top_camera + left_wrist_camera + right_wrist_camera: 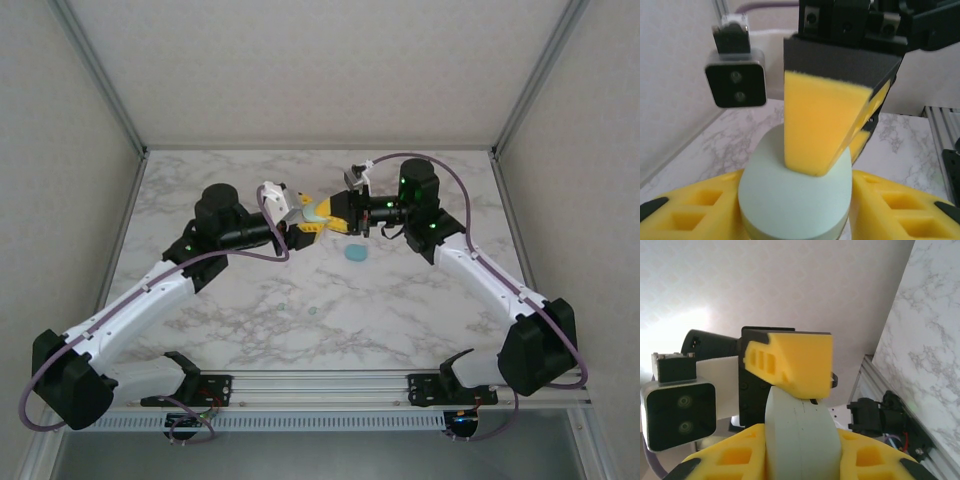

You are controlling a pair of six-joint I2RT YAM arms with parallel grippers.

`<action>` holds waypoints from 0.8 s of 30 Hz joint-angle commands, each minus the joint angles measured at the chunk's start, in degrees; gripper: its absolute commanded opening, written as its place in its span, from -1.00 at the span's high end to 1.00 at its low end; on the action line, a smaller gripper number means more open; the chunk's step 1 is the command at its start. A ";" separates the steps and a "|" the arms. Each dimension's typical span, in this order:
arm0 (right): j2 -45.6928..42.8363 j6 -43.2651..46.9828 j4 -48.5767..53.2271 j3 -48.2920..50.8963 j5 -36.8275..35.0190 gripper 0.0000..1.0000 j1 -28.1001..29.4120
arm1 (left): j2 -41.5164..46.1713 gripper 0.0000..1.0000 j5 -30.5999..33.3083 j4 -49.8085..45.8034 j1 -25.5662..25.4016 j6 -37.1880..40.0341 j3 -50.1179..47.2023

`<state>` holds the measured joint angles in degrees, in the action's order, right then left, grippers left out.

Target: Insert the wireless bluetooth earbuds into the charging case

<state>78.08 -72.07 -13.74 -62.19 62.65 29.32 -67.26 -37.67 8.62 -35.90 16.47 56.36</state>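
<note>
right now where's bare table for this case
Free: the marble from the back wall to the left hand and right hand, and the near middle before the buds. Crowded: centre, around mint case and teal case.

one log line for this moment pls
left gripper: opening to let go of mint green case | right gripper: shut on same case, above table | teal case: on table | earbuds: two loose on table

White-grey marble-pattern tabletop (250,330) fills centre of top view. Off-white textured back panel (320,70) at 12 o'clock, w/ matching side panels at 9 (50,200) & 3 (590,200). Silver aluminium frame posts slant in at 11 (100,75) & 1 (538,75). Slotted silver aluminium rail (320,385) along table edge at 6.
</note>
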 commanded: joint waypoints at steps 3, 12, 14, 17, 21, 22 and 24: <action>-0.44 -14.37 -21.12 3.94 -3.38 0.72 0.47 | 0.77 -0.13 1.61 11.22 0.12 -5.56 -3.77; -0.48 -18.65 -26.13 5.11 -4.47 0.72 0.47 | 0.48 -0.15 1.99 15.60 0.83 -7.81 -5.29; -0.32 -18.48 -25.74 5.28 -4.30 0.71 0.47 | 0.44 -0.15 1.67 16.74 0.83 -8.65 -4.83; -0.19 -18.25 -25.51 5.50 -4.04 0.71 0.52 | 0.09 -0.16 1.44 18.21 0.83 -9.91 -4.76; -0.10 -17.68 -24.46 5.50 -3.75 0.71 0.59 | -0.06 -0.16 1.82 18.71 0.83 -10.40 -4.99; -0.20 -17.66 -24.37 5.44 -3.64 0.71 0.56 | -0.06 -0.15 2.01 18.79 0.83 -10.39 -5.03; -0.29 -17.27 -23.79 5.33 -3.58 0.70 0.59 | 0.02 -0.11 2.39 19.21 0.83 -10.32 -5.28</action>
<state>78.11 -89.80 -36.60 -57.56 58.52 29.41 -67.24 -35.70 25.06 -35.53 7.35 51.51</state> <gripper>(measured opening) 0.277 0.570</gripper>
